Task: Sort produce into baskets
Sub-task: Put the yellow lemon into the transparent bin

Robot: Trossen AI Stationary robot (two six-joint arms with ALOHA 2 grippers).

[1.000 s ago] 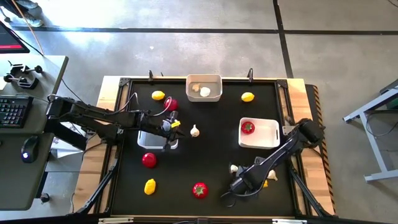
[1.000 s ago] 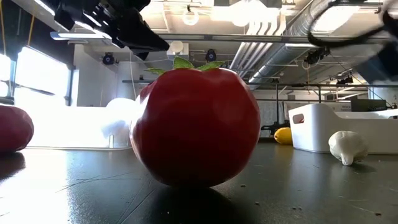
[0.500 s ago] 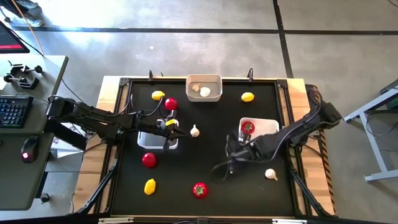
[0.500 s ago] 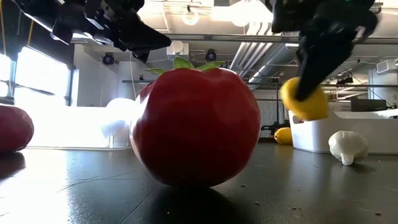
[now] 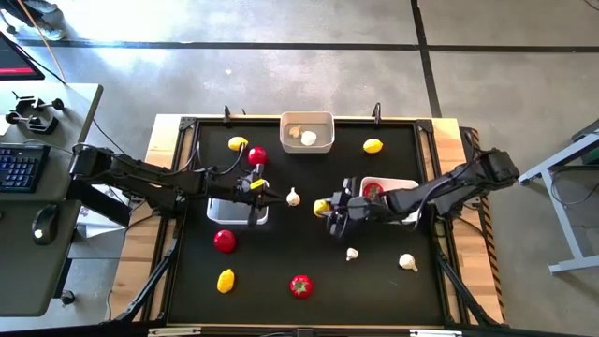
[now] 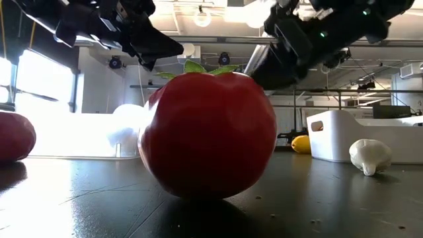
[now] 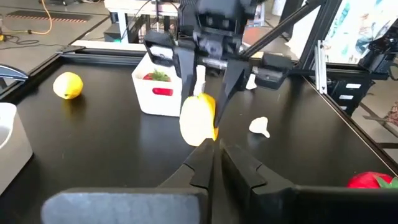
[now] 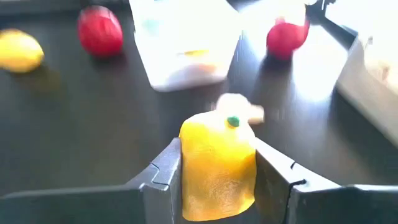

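A lemon [image 8: 217, 163] is held between the fingers of the right gripper [image 5: 329, 212], lifted off the table near mid-table; in the left wrist view the same lemon [image 7: 198, 119] is seen pinched from above.

Just behind that gripper, toward its arm, the tomato basket [image 5: 402, 201] is seen w/ one tomato [image 5: 373, 192] in it. Near it on the table, 2 garlic bulbs [image 5: 352, 253] [image 5: 407, 262] are left unsorted, and a 3rd [image 5: 293, 197] lies ahead, between the two grippers.

The left gripper [image 5: 262, 194] is held over the left basket [image 5: 220, 212] w/ fingers closed, nothing seen in them; a yellow piece shows at its tip, prob. a lemon already in that basket.

Farther out: the rear basket [image 5: 307, 120] holds 2 garlic. Loose are 3 tomatoes [image 5: 256, 156] [image 5: 224, 241] [image 5: 300, 285] and 3 lemons [image 5: 238, 143] [image 5: 372, 145] [image 5: 226, 280].

Judged approx. a third done: roughly 4 pcs binned, 1 in transit, 9 left.
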